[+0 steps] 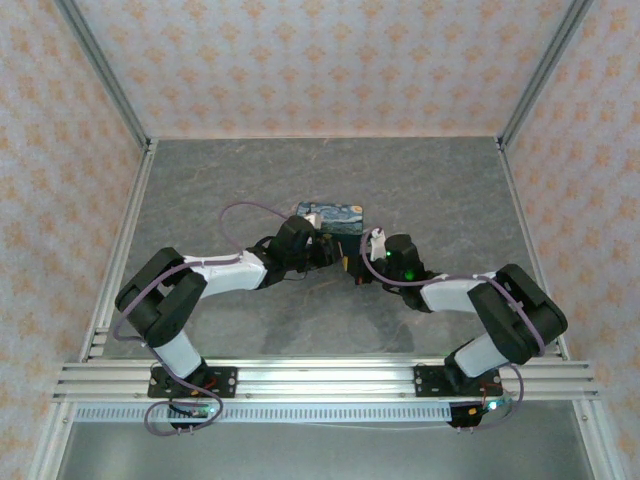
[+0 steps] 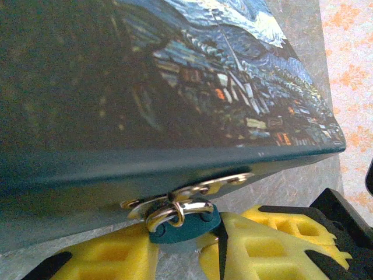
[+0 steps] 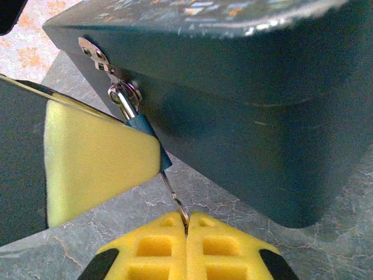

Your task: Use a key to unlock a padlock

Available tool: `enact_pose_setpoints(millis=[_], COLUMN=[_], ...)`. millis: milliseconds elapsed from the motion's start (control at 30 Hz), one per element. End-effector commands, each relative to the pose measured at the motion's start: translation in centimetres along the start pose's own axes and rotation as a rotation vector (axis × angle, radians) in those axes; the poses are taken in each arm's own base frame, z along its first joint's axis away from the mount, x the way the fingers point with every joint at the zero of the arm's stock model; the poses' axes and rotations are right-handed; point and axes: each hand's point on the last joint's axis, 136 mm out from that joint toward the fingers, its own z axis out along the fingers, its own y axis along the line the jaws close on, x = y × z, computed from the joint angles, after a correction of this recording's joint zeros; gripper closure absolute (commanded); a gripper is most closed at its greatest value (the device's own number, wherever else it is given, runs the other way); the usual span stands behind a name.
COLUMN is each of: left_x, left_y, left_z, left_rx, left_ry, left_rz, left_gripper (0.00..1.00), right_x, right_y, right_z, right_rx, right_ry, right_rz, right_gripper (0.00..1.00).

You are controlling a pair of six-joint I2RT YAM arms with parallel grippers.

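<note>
The small blue padlock [image 2: 187, 228] hangs by its silver shackle [image 2: 175, 211] from the hasp of the starry-night tin [image 2: 175, 87]. My left gripper [image 2: 185, 248] holds the padlock body, a yellow finger pressing each side. In the right wrist view the padlock [image 3: 140, 124] peeks out beside the left arm's yellow finger [image 3: 99, 151]. The thin silvery key [image 3: 173, 195] runs from the padlock's underside to my right gripper [image 3: 187, 224], which is shut on the key's ring end. From above, both grippers meet just in front of the tin [image 1: 333, 217].
The tin rests on the grey marbled table [image 1: 420, 190] near its middle, close against both wrists. Aluminium rails [image 1: 320, 378] run along the near edge, and patterned walls [image 1: 60, 150] enclose the left, right and back sides.
</note>
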Motion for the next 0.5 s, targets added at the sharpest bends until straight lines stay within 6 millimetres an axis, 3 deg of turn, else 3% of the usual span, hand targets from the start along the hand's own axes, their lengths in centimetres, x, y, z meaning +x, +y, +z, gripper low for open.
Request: enact_pose_setpoints(millis=[0,467], left_x=[-0.9,-0.9], left_y=[-1.7,-2.0], left_z=[-0.4,-0.4], left_rx=[0.047,0.054], left_ry=[-0.018,-0.011], left_rz=[-0.001,-0.005], left_gripper=[0.68,0.68], right_x=[-1.6,-2.7], right_y=[0.2,0.1], right_z=[-0.1,0.2], right_rx=[-0.009,0.017], right_ry=[-0.066,-0.151], right_rz=[-0.017,-0.073], right_gripper=[1.00,1.00])
